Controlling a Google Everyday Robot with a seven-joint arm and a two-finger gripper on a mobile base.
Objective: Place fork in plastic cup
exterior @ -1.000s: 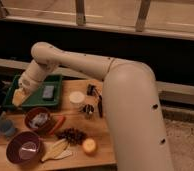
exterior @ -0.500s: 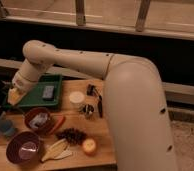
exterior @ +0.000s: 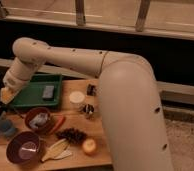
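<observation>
The tool (exterior: 7, 95), fingers closed on an item, hangs just left of the green tray (exterior: 37, 80). The plastic cup (exterior: 6, 127) stands below the tray's left end, on the worktop (exterior: 102, 132)

Legible text, labels, brands, numbers, signs: none readable on any item in the camera view, whether the green tray (exterior: 37, 82), the white round tub (exterior: 77, 97), the plastic cup (exterior: 6, 128), the purple bowl (exterior: 24, 148), or the gripper (exterior: 6, 95) at the tray's left end.
</observation>
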